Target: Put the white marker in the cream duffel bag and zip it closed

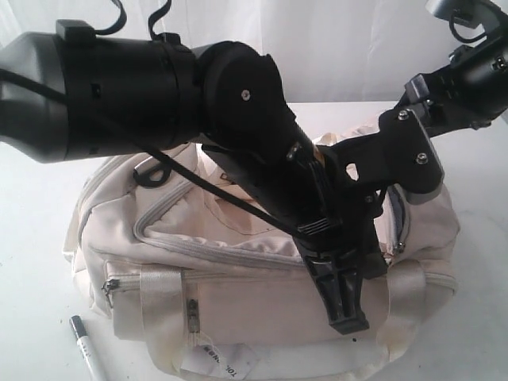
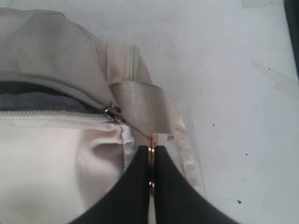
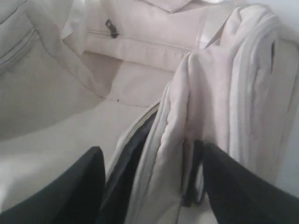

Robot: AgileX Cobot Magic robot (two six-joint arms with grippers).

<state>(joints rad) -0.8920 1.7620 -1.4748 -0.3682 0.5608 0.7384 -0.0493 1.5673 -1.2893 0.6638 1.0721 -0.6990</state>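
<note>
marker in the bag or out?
Out. The white marker lies on the table in front of the cream duffel bag, lower left in the exterior view.

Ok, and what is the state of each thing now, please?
white marker: capped, lying on the table, outside the bag.
cream duffel bag: main zipper open, dark lining showing.
left gripper: shut on a thin metal tab at the bag's end.
right gripper: open, straddling the bag's opening edge.

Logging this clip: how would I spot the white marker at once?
Find the cream duffel bag on the white table. At the exterior view's lower left, beside the bag's corner, lies the white marker. It is the only slim pen-like thing, dark-capped.
</note>
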